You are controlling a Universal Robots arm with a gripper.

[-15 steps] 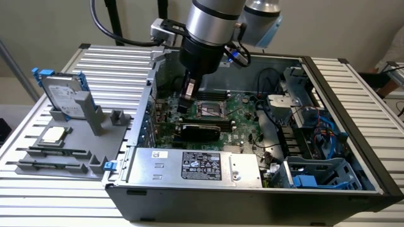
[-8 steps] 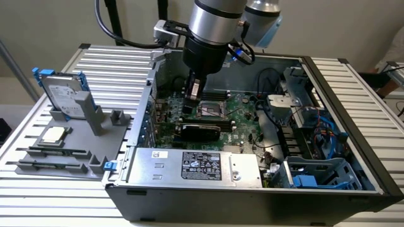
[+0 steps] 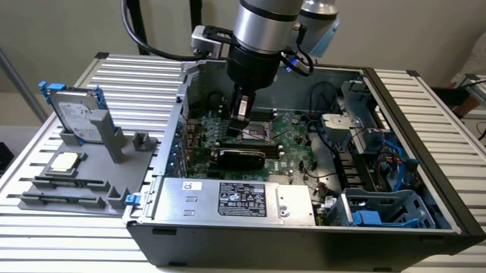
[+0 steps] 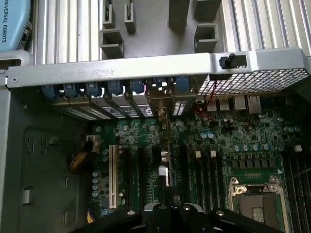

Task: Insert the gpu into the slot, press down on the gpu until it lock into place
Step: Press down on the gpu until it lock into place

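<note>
The gpu (image 3: 239, 155) is a black card standing on edge on the green motherboard inside the open computer case (image 3: 425, 170). In the wrist view I look straight down on the gpu's thin top edge (image 4: 165, 165), and its metal bracket end meets the case's rear wall. The slot is hidden beneath the card. My gripper (image 3: 241, 128) hangs shut just above the card, in line with its top edge. The same gripper (image 4: 165, 209) shows nothing between its fingers. I cannot tell whether it touches the card.
A silver power-supply box (image 3: 235, 199) fills the case's near side. The CPU socket (image 4: 252, 196) and black memory slots (image 4: 204, 170) lie beside the card. Cables and a blue drive cage (image 3: 379, 210) crowd the exterior view's right. A grey fixture (image 3: 83, 182) holding a hard drive (image 3: 76, 114) stands outside the case.
</note>
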